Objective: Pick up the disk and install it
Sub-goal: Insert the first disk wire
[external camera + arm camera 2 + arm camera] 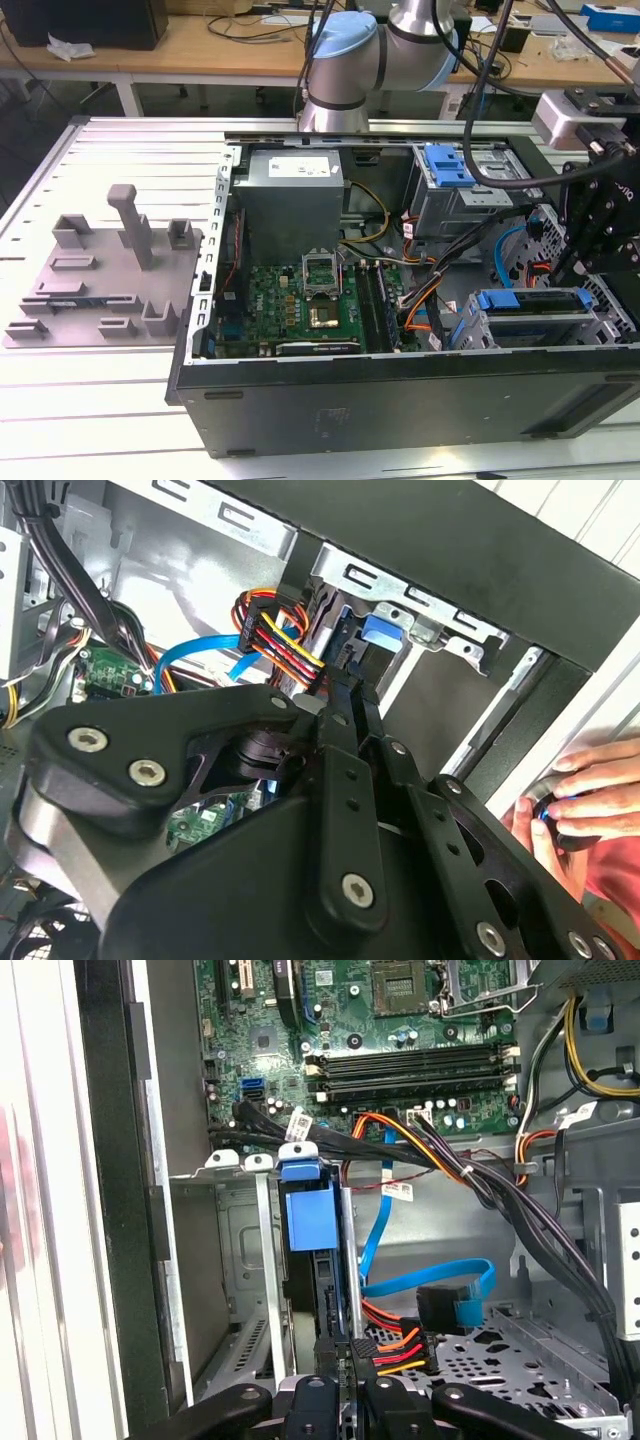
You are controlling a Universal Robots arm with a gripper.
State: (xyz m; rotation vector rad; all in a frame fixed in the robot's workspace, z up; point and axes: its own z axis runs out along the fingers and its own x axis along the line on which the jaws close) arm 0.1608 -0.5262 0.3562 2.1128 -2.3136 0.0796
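In the exterior view, a grey slotted fixture tray lies on the table at the exterior view's left, right beside the open computer case. Inside the case, the green motherboard sits toward the middle, with a blue ribbed latch on its metal cage further to the right. The robot arm reaches over the case's far side.

At the exterior view's right, the drive cage holds the disk. In the first wrist view the disk stands on edge in a slot of that cage, with its blue carrier at the end away from the gripper. The gripper's fingers sit close together at the disk's near end and appear clamped on its thin edge, though the contact itself is partly hidden. Orange, red and blue cables run just beside it.

In the second wrist view, a person's hands hold a dark device beyond the outer edge of the case.
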